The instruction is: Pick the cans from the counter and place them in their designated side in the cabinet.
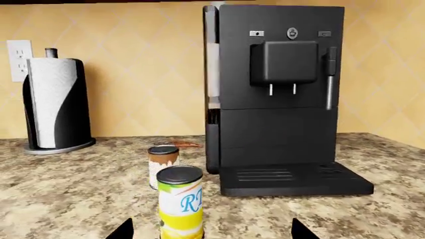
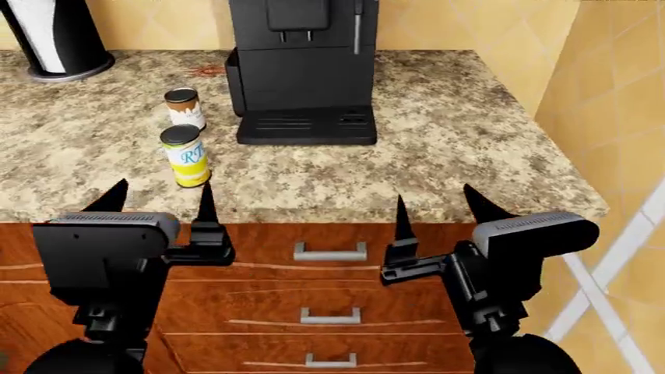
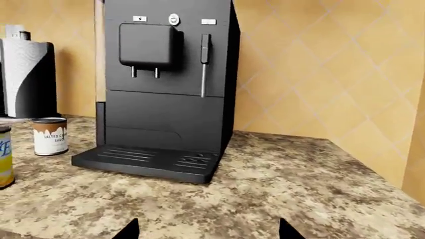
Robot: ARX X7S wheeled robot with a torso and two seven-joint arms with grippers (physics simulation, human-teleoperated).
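Observation:
Two cans stand upright on the speckled counter (image 2: 437,132). The yellow can (image 2: 186,156) (image 1: 180,203) (image 3: 4,157) is nearer the front edge; the white-and-brown can (image 2: 185,107) (image 1: 162,165) (image 3: 50,135) stands just behind it, beside the coffee machine. My left gripper (image 2: 161,201) (image 1: 209,230) is open, hovering at the counter's front edge just short of the yellow can, which lines up between its fingertips. Further right, my right gripper (image 2: 437,204) (image 3: 204,230) is also open and holds nothing, facing the coffee machine across bare counter. The cabinet is in view.
A black coffee machine (image 2: 301,66) with a drip tray stands at the back middle. A paper-towel roll in a black holder (image 2: 50,35) is at the back left. Wooden drawer fronts (image 2: 330,273) lie below the counter. A tiled wall (image 2: 613,93) bounds the right side.

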